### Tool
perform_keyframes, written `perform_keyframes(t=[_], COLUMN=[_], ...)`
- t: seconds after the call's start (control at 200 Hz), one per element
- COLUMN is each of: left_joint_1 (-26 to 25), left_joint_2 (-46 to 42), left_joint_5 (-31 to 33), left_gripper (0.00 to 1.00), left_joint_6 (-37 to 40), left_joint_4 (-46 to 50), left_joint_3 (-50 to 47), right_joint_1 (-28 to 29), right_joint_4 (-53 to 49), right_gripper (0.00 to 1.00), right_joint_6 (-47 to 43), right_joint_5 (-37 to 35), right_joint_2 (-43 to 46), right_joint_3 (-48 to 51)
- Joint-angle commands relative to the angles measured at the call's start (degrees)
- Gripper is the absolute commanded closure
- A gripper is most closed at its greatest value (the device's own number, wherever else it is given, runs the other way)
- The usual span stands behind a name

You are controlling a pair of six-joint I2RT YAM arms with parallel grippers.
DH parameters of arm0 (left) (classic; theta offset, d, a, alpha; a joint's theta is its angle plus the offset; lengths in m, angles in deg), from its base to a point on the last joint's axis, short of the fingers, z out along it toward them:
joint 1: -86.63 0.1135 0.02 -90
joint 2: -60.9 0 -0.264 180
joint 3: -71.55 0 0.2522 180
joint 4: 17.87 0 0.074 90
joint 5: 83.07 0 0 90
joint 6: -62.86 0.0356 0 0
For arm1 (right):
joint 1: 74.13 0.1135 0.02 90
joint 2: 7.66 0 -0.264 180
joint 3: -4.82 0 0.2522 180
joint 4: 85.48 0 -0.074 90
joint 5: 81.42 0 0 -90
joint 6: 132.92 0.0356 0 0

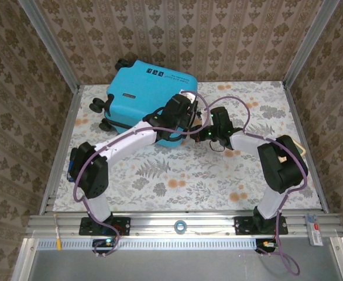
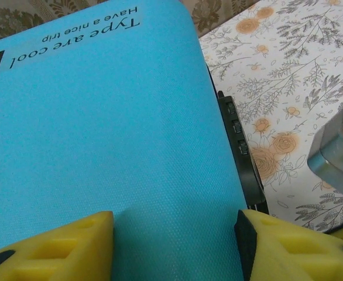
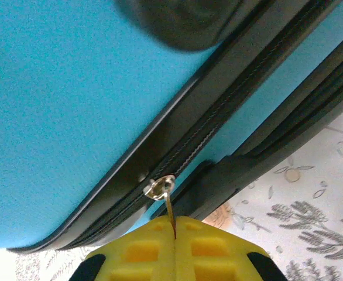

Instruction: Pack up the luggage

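The luggage [image 1: 142,88] lies closed and flat on the flowered worktop [image 1: 177,181], in the far left part, with its black wheels [image 1: 96,105] towards the left edge.

My left gripper [image 2: 174,246] is above the blue top shell [image 2: 101,146], near the corner on the right side. It is wide, with one yellow finger [image 2: 72,246] on each side of a bare strip of shell. I cannot tell if the fingers touch the shell. Further on the shell I read the printed words [image 2: 89,26] "Type are cool, Have a nice trip".

My right gripper [image 3: 174,240] is at the side of the luggage, just beside the black zipper line [image 3: 230,99]. Its yellow fingers are pressed together and hold the thin metal zipper pull [image 3: 170,211] between them.
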Motion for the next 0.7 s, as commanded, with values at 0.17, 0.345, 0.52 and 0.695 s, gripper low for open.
perform_keyframes(t=[0.17, 0.345, 0.52, 0.695], left_joint_1=[0.19, -0.69, -0.99, -1.15], left_joint_2=[1.46, -0.05, -1.01, -3.39], left_joint_5=[-6.96, -8.91, -9.13, -11.39], left_gripper=[0.45, 0.46, 0.46, 0.47], left_joint_6=[2.06, 0.96, 0.22, 0.21], left_joint_4=[17.81, 16.65, 16.04, 15.42], left_joint_3=[-10.54, -14.09, -15.88, -17.67], right_joint_1=[-2.28, -4.81, -6.44, -6.1], right_joint_4=[2.34, 1.13, -1.07, 0.39], right_gripper=[1.0, 1.0, 1.0, 1.0], right_joint_6=[2.15, 4.88, 4.57, 3.79], right_joint_5=[-5.61, -9.86, -9.88, -7.85], right_joint_2=[-0.66, -4.06, -7.61, -6.86], right_joint_3=[-0.91, -4.33, -9.76, -8.87])
